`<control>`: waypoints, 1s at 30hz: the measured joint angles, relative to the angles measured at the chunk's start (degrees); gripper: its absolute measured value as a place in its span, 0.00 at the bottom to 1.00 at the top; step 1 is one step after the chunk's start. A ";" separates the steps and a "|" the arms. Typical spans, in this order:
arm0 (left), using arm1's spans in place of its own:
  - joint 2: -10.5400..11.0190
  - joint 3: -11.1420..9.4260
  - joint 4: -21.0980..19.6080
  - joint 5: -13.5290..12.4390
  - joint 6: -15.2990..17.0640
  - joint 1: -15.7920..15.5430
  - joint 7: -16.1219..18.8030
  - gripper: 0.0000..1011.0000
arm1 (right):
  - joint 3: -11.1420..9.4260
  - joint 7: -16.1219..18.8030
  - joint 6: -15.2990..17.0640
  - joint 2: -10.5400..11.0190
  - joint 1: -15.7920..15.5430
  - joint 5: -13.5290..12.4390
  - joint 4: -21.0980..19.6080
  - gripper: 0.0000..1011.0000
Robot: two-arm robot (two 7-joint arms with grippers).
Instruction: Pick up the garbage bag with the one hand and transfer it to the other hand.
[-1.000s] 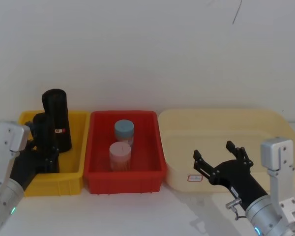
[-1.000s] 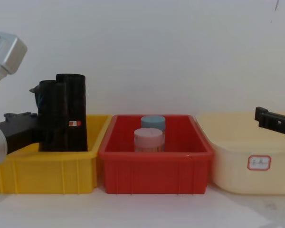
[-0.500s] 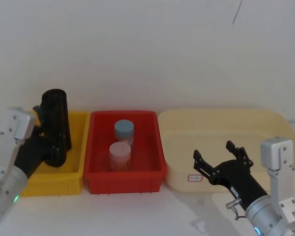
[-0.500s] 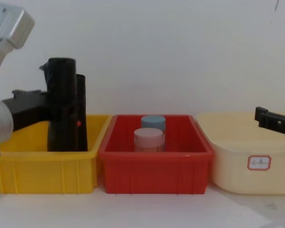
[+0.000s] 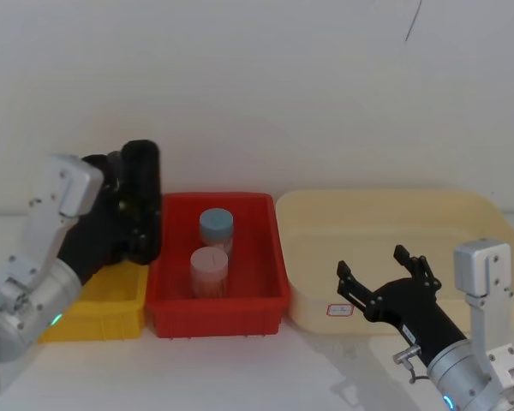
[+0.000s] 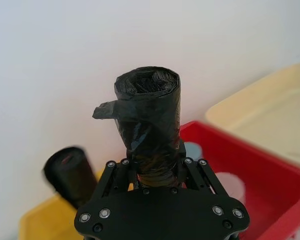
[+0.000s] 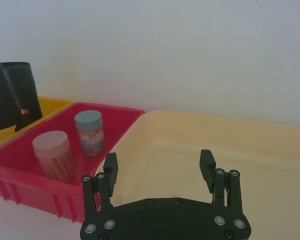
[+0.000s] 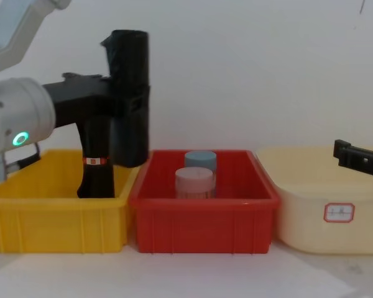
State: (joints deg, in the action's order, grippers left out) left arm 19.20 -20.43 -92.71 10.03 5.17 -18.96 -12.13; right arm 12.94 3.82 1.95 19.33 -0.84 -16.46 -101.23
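The garbage bag, a thick black crinkly roll, hangs upright in the air over the edge between the yellow bin and the red bin. My left gripper, on the green-ringed wrist, is shut around its middle. The left wrist view shows the garbage bag standing up from between the left gripper fingers. In the head view the bag is at left. My right gripper is open and holds nothing, low in front of the cream tub.
A slimmer black roll with a red-and-white band stands in the yellow bin. The red bin holds a blue-lidded jar and a pink-lidded jar. A white wall stands close behind the bins.
My left gripper has lifted the garbage bag up out of the yellow bin and carried it right, toward the red bin. The slimmer roll stays in the bin. The right arm has not moved.
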 joint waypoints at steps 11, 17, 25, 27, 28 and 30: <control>-2.18 -3.09 1.40 1.68 -1.41 -3.57 -6.34 0.40 | 0.00 0.00 0.00 0.00 0.00 0.00 0.00 0.99; -3.37 -4.67 2.85 2.71 -2.08 -5.08 -8.85 0.40 | 0.00 0.00 0.00 0.00 0.00 0.00 0.00 0.99; -4.72 -6.43 4.65 4.07 -2.73 -6.84 -11.53 0.40 | 0.00 0.00 0.00 0.00 0.00 0.00 0.00 0.99; -4.95 -6.78 4.98 4.35 -2.82 -7.20 -12.02 0.40 | 0.00 0.00 0.00 0.00 0.00 0.00 0.00 0.99; -5.02 -6.89 5.09 4.47 -2.86 -7.31 -12.22 0.40 | 0.00 0.00 0.00 0.00 0.00 0.00 0.00 0.99; -5.17 -7.20 5.41 4.77 -2.93 -7.64 -12.63 0.40 | 0.00 0.00 0.00 0.00 0.00 0.00 0.00 0.99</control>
State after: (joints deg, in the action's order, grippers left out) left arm 14.02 -27.63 -87.30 14.80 2.24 -26.60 -24.75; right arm 12.94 3.83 1.95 19.34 -0.84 -16.46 -101.23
